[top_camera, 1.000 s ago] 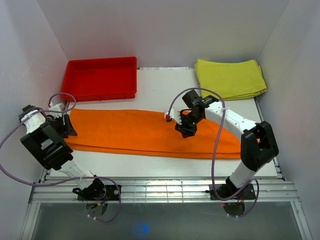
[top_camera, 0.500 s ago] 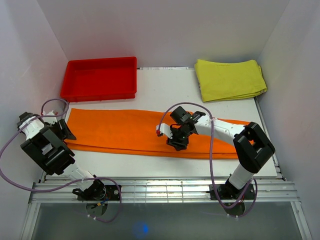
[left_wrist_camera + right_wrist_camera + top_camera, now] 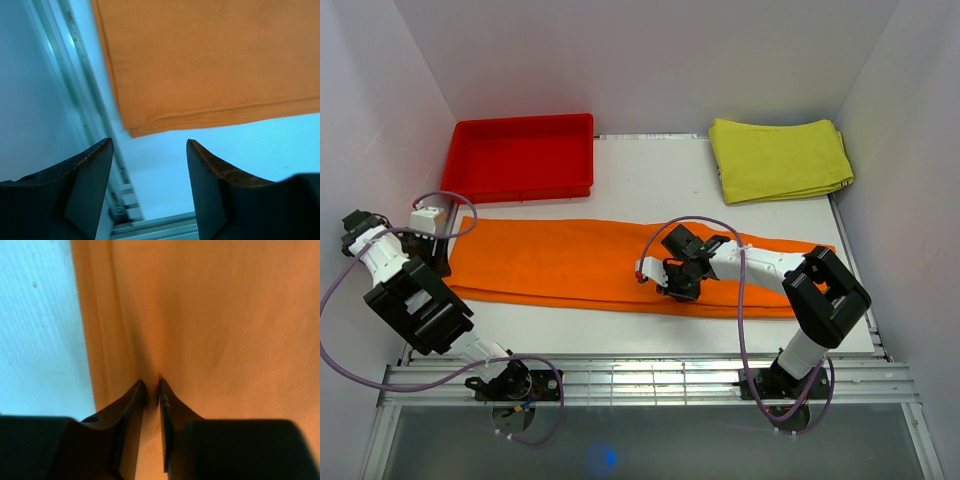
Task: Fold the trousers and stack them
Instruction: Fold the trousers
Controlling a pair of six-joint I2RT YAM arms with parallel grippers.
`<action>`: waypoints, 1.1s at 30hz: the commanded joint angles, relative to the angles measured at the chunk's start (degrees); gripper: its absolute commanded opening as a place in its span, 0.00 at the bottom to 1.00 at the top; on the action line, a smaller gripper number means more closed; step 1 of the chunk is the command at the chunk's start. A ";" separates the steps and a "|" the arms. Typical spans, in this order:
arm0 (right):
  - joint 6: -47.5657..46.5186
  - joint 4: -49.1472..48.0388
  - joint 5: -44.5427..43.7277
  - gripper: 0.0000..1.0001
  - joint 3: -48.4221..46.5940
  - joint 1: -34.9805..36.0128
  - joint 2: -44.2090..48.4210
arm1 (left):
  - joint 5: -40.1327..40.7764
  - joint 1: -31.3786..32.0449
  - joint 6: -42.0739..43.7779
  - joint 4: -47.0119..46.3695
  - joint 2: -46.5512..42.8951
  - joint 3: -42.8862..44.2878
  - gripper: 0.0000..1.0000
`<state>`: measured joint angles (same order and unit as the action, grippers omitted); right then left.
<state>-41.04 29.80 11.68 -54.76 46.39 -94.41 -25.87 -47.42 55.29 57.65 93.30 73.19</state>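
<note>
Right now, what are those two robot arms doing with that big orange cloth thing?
They are working on a pair of orange trousers laid flat across the table, at full length and not yet folded short. The right end effector is pinching a ridge of the fabric near the front edge, about midway along. The left end effector is open and empty, hovering by the corner at the trousers' left end. A red tray and a folded yellow-green cloth sit at the back.
</note>
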 commanded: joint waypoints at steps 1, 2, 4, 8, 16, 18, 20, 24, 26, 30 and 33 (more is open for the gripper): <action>-0.36 -0.71 -2.98 0.18 3.43 -1.65 -2.44 | -0.59 -0.22 22.29 4.30 -0.58 3.19 0.67; -0.36 -0.54 -2.98 0.17 2.91 -2.09 -2.27 | -0.76 -0.31 25.45 6.14 -0.14 3.19 0.62; -0.36 0.34 -2.55 0.15 2.03 -3.14 -1.13 | -1.20 -0.31 33.54 6.60 -0.48 2.06 0.61; -1.50 2.45 -1.66 0.13 1.24 -4.46 0.89 | -2.69 -0.13 45.59 6.95 -1.45 -0.50 0.53; -0.80 4.56 -0.96 0.08 1.68 -5.08 2.56 | -1.03 1.18 55.36 7.83 1.27 -3.31 0.39; -0.62 4.74 -0.70 0.08 1.68 -5.08 3.00 | -0.33 1.36 58.26 7.57 1.10 -4.98 0.39; -0.62 5.18 -0.44 0.08 1.50 -5.17 3.88 | -0.06 1.89 58.97 6.26 0.75 -5.95 0.37; -0.71 6.75 1.06 0.08 0.36 -5.52 5.64 | 0.55 3.38 58.45 6.16 1.71 -6.13 0.34; -0.97 7.29 1.50 0.08 -0.17 -5.61 6.34 | 0.99 4.09 58.18 6.16 2.06 -5.95 0.33; -1.68 8.34 1.85 0.08 -0.78 -5.87 6.70 | 1.87 4.97 57.39 7.04 3.03 -5.43 0.32; -1.77 8.61 2.20 0.08 -1.57 -6.05 6.26 | 2.05 5.41 57.56 9.67 3.64 -4.55 0.32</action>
<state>-42.33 34.81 12.58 -54.15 40.82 -89.12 -23.35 -42.35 111.18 63.99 96.57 67.13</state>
